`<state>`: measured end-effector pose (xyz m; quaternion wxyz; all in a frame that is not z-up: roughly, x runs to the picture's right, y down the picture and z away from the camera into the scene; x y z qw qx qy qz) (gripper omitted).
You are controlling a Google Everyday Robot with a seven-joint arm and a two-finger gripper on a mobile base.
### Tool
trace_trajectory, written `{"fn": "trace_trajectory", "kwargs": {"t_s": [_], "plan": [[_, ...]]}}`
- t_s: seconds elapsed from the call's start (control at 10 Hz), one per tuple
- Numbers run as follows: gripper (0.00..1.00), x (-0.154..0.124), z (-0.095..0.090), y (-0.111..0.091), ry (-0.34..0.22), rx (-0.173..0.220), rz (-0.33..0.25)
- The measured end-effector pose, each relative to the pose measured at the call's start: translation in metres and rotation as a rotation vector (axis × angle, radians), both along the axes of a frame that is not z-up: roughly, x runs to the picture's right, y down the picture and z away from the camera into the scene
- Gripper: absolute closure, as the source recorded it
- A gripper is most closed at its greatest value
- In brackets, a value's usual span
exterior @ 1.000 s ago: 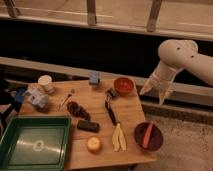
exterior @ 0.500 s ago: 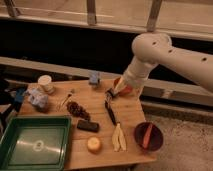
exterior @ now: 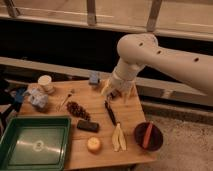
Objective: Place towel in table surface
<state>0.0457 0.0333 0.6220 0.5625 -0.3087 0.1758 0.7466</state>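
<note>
The towel (exterior: 38,98) is a crumpled pale blue and white cloth lying at the left end of the wooden table (exterior: 132,112). My gripper (exterior: 118,92) hangs from the white arm over the table's back right part, far to the right of the towel. Its fingers point down, spread apart, and hold nothing. The orange bowl seen earlier is mostly hidden behind the gripper.
A green tray (exterior: 34,146) sits at the front left. On the table are a white cup (exterior: 45,82), a blue object (exterior: 94,78), grapes (exterior: 78,109), a dark block (exterior: 87,126), a black utensil (exterior: 110,113), a banana (exterior: 117,137) and a dark red bowl (exterior: 148,136).
The arm has swung left from beyond the table's right edge, and the gripper now hangs over the back of the table. The towel has not moved.
</note>
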Motion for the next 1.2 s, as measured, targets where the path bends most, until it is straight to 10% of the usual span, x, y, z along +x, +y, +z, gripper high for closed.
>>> {"fn": "trace_trajectory", "kwargs": {"t_s": [0.3, 0.6, 1.2], "plan": [[0.35, 0.001, 0.0, -0.001, 0.004, 0.006, 0.001], [0.35, -0.011, 0.0, -0.025, 0.028, 0.113, 0.007], [0.35, -0.153, 0.007, -0.074, -0.08, 0.258, -0.059]]}}
